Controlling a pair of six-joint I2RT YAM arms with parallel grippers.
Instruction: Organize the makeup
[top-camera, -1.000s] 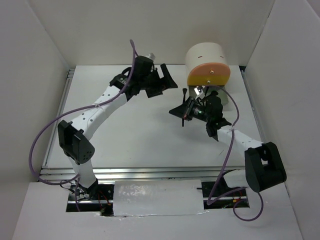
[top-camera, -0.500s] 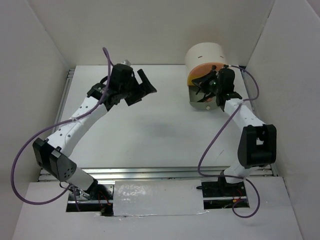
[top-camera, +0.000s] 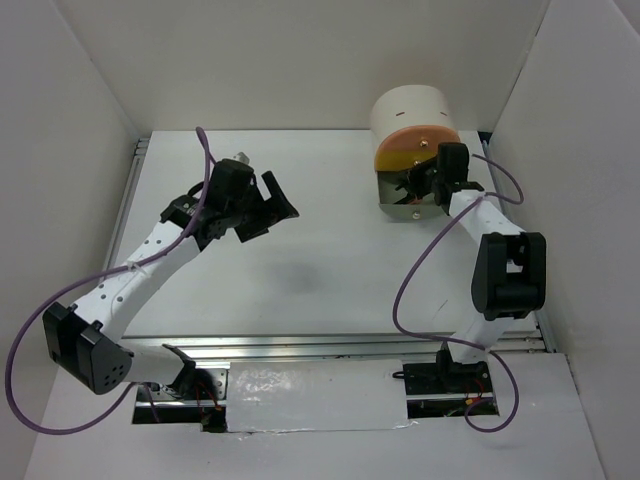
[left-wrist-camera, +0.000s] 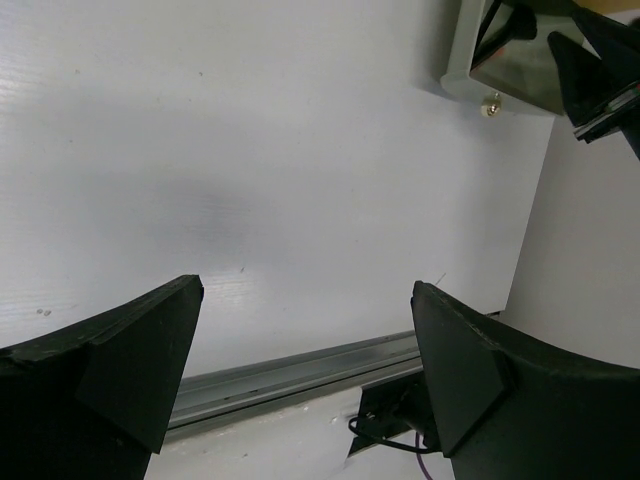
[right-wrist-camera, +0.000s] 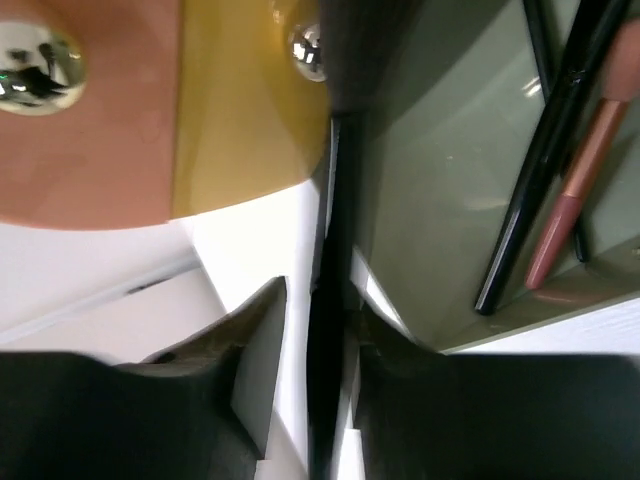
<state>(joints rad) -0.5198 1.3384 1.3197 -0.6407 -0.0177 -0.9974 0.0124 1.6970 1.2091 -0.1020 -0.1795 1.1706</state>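
Observation:
My right gripper (top-camera: 420, 183) (right-wrist-camera: 320, 300) reaches into the pulled-out green drawer (top-camera: 404, 209) (right-wrist-camera: 440, 150) of the cream box (top-camera: 412, 112). A thin black stick (right-wrist-camera: 327, 210) stands upright between its jaws. It rests against the right finger (right-wrist-camera: 395, 345), and a white gap shows between it and the left finger (right-wrist-camera: 255, 340). On the drawer floor lie another black stick (right-wrist-camera: 535, 170) and a coral-pink stick (right-wrist-camera: 572, 200). My left gripper (top-camera: 281, 197) (left-wrist-camera: 305, 290) hangs wide open over bare table, left of centre, holding nothing.
The orange drawer front (right-wrist-camera: 90, 120) and yellow drawer front (right-wrist-camera: 240, 110), each with a shiny knob, are closed above the green drawer. White walls enclose the table (top-camera: 320, 270) on three sides. A metal rail (top-camera: 300, 346) runs along the near edge.
The right arm carried the black stick from mid-table to the green drawer, and its jaws have eased apart. The left arm pulled back to the left and nearer, still open.

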